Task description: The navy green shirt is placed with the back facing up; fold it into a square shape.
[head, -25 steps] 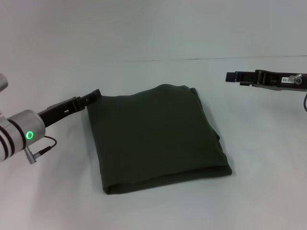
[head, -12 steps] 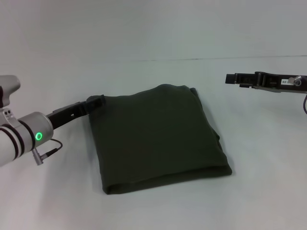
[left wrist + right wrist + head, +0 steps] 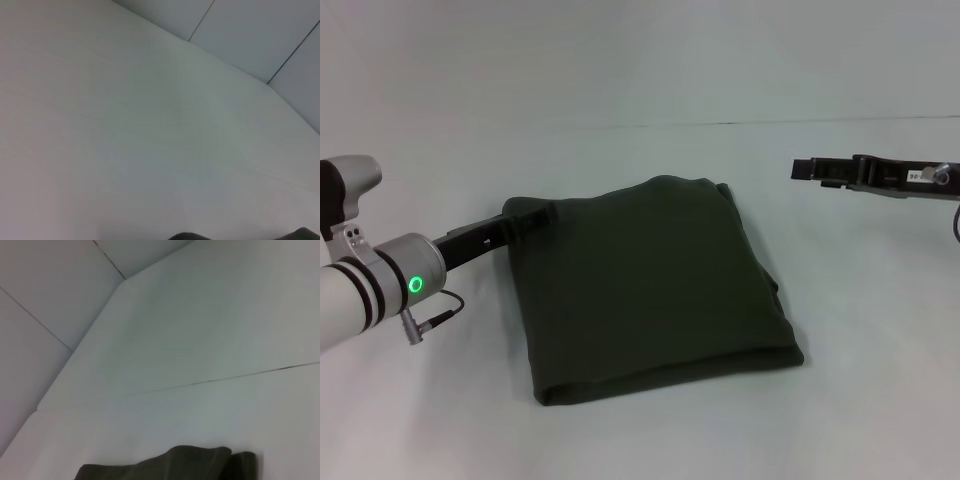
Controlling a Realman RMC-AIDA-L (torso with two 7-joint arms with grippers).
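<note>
The navy green shirt (image 3: pixel 650 285) lies folded into a rough square on the white table, plain side up. My left gripper (image 3: pixel 538 215) reaches in low from the left and meets the shirt's far left corner, where the cloth edge sits against its tip. My right gripper (image 3: pixel 802 168) hovers to the right of the shirt, well apart from it and level with its far edge. In the right wrist view the shirt's far edge (image 3: pixel 170 465) shows at the bottom. A dark sliver of the shirt (image 3: pixel 187 236) shows at the edge of the left wrist view.
The white table (image 3: pixel 640 430) spreads around the shirt on all sides. Its far edge meets a pale wall (image 3: pixel 640 60). A cable (image 3: pixel 445 308) loops off the left wrist near the table surface.
My left arm has slid right and slightly forward, bringing its gripper from beside the shirt's far left corner into contact with it. The right arm has barely moved.
</note>
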